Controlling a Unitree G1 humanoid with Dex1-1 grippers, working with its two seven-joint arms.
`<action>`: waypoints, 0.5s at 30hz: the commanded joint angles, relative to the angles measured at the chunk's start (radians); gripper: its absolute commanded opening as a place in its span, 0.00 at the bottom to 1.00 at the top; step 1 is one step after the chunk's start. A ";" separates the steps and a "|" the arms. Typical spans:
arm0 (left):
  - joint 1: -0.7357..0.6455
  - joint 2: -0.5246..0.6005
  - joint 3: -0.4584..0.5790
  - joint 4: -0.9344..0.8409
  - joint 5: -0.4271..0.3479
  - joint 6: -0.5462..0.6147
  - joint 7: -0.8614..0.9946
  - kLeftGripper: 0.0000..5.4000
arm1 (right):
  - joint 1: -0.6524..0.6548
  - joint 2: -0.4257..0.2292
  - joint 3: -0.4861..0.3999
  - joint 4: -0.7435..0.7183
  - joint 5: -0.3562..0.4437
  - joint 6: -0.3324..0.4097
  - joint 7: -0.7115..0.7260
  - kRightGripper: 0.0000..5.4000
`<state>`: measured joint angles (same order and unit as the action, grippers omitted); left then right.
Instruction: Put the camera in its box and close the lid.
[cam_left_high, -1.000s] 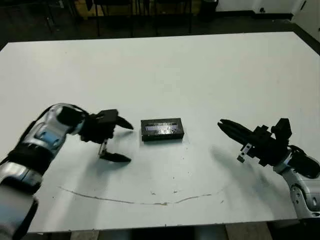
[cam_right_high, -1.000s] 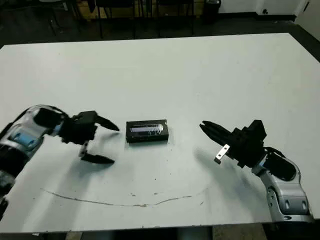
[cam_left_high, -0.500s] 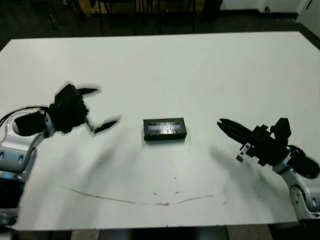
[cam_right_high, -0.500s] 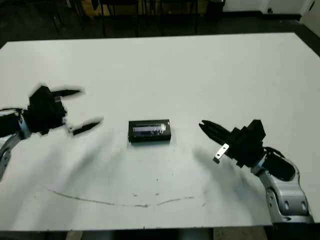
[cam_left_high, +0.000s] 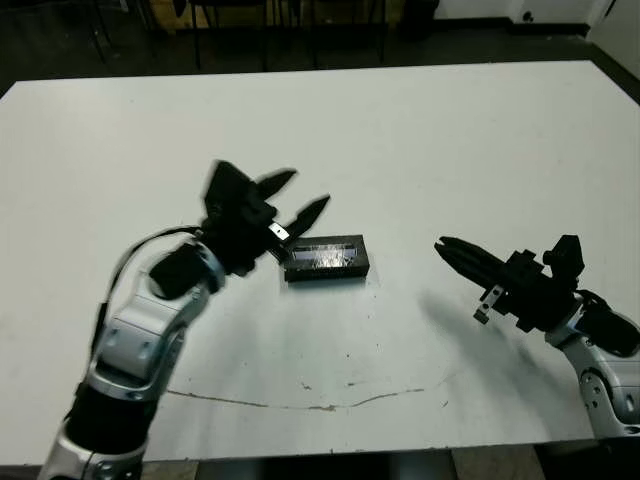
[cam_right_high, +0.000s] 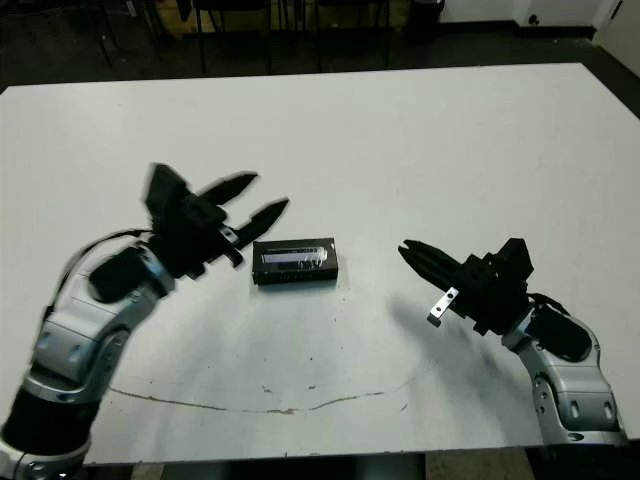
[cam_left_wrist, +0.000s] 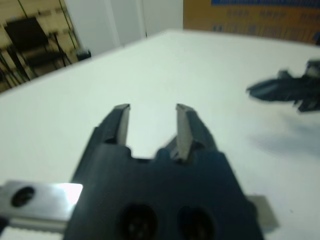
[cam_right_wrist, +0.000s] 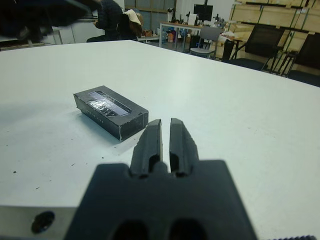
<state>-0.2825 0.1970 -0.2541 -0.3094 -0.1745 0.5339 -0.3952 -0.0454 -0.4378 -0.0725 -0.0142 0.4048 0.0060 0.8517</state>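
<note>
box (cam_left_high: 324, 258) with lid on is seen mid-table, far from every edge | left gripper (cam_left_high: 294, 194) is raised beside its left end, fingers spread, empty | right gripper (cam_left_high: 447, 247) is held well right, fingers nearly together, empty | table (cam_left_high: 450, 140) is bare around

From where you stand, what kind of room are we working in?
Probably a lab or workshop-style office: a big white table to work on, office chairs and desks with monitors behind it, and stacked cardboard boxes along the wall.
</note>
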 joint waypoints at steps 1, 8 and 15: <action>-0.002 -0.024 -0.062 0.063 0.046 0.072 0.035 0.27 | -0.001 -0.002 -0.005 0.014 -0.002 0.000 0.001 0.00; 0.037 -0.033 -0.191 0.158 0.167 0.177 0.099 0.02 | 0.003 -0.011 -0.007 -0.001 0.006 0.020 0.000 0.00; 0.077 -0.016 -0.196 0.189 0.182 0.212 0.076 0.00 | 0.003 -0.011 -0.008 0.002 0.008 0.024 0.000 0.00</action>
<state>-0.2689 0.1504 -0.4427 -0.1768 0.0063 0.6709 -0.2993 -0.0492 -0.4382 -0.0772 -0.0163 0.4171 0.0104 0.8537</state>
